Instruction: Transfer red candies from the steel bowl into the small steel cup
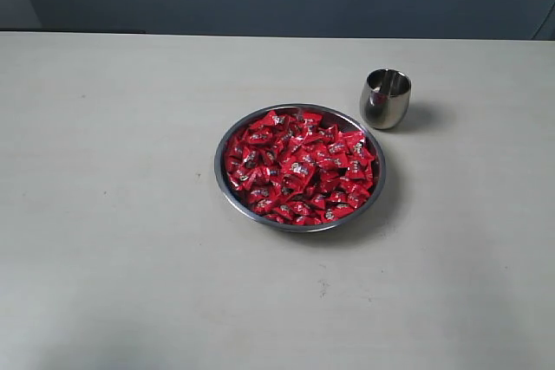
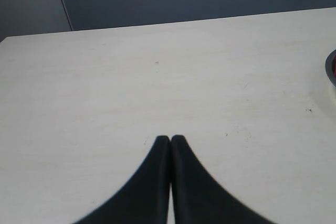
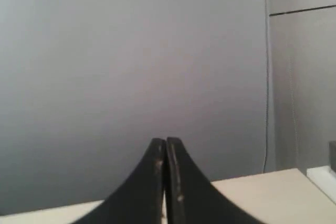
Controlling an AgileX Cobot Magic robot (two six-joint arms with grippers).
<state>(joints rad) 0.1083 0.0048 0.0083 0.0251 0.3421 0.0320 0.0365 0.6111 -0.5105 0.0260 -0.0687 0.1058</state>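
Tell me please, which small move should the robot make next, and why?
Probably open the right end effector. Its jaws are pressed shut with nothing between them, while the candies lie heaped in the bowl and no red shows in the cup. The cup stands on that arm's side, so that arm seems the natural one to pick.

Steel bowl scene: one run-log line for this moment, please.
red candies: heaped in steel bowl | small steel cup: upright, apart from bowl | left hand: shut, empty | right hand: shut, empty
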